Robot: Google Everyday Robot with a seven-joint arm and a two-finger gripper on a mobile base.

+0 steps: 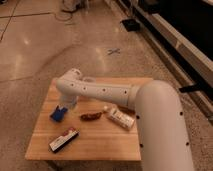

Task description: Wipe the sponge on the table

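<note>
The sponge [57, 115] is a small bright blue block lying on the left part of the table [95, 145], a low table with a light wooden top. My white arm reaches in from the lower right and bends down at the wrist. The gripper [65, 105] points down onto the sponge's upper right end and hangs just above it. The part of the sponge under the gripper is hidden.
A brown oblong item [91, 116] and a white packet [120, 118] lie mid-table, right of the sponge. A black, red and white flat box [64, 139] sits near the front left edge. Speckled floor with a blue tape cross [114, 51] surrounds the table.
</note>
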